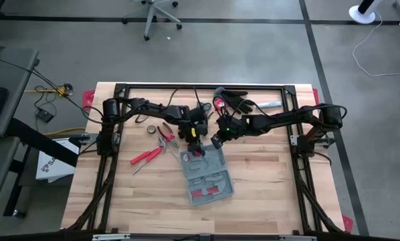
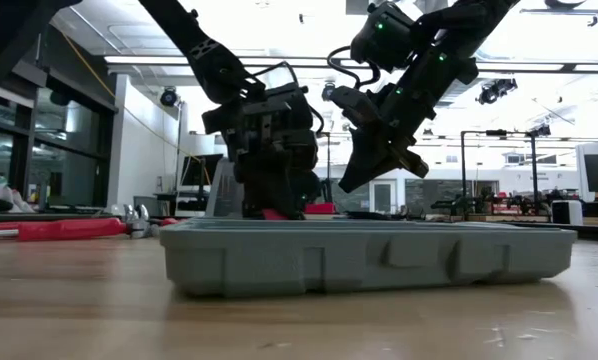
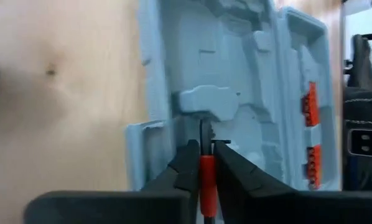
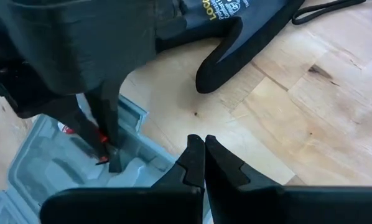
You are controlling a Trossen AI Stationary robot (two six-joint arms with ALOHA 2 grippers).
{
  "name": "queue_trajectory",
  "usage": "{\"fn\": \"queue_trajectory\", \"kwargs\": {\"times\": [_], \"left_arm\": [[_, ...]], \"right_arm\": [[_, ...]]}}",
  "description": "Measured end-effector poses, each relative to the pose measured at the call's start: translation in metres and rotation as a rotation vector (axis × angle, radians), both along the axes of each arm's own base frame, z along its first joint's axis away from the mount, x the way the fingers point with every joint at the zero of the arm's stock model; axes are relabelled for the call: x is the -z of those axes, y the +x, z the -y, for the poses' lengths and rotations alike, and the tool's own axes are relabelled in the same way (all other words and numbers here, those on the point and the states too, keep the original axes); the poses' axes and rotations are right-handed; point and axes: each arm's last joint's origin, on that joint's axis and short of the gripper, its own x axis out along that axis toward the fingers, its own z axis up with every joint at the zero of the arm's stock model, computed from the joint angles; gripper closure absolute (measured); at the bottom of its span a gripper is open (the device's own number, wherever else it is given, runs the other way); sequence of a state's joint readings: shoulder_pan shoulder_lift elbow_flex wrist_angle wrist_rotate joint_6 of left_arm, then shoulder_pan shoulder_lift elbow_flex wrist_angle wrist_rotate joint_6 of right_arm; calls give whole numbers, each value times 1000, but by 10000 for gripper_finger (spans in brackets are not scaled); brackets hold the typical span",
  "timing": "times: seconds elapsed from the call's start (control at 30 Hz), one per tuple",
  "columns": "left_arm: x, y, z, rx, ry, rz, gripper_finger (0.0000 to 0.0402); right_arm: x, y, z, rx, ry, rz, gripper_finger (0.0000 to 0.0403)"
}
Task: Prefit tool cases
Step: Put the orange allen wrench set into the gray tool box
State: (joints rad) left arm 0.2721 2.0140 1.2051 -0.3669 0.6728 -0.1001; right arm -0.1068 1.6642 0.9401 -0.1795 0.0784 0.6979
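Left gripper is pinching a red tool into the case, right gripper is hovering pressed together, pliers are waiting outside.

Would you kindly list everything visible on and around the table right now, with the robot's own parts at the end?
tool case: one, grey-blue, open at table centre, red-handled pieces inside.
small red-handled tool: one, held over the case's far end.
red-handled pliers: at least two red-handled tools, on the wood left of the case.
black tape roll: one, near the left arm.
black gloves: a pair, at the table's far edge.
office chair: one, on the floor beyond the table.
left gripper: shut on the small tool, over the case.
right gripper: shut, empty, beside the case's far end.
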Motion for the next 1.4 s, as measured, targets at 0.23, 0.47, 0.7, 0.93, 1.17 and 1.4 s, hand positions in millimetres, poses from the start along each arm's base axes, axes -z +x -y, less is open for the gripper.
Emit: {"fn": "queue_trajectory", "kwargs": {"times": [0.23,0.47,0.7,0.93,1.17,1.4], "left_arm": [[0,-1,-4,-7,-9,-1,312],[0,-1,-3,6,-45,6,304],[-1,-2,-6,-21,-55,-2,302],[-7,-1,-8,-29,-35,32,302],[-6,-2,-8,-43,-2,7,302],[-17,-5,-10,-47,16,21,302]], "right_arm": [[0,0,0,0,0,0,403],[0,0,1,2,0,0,403],[14,5,2,-6,32,-16,403],[23,11,-2,-20,69,-7,403],[21,13,0,-22,70,28,403],[21,13,-1,-32,75,26,403]]}}
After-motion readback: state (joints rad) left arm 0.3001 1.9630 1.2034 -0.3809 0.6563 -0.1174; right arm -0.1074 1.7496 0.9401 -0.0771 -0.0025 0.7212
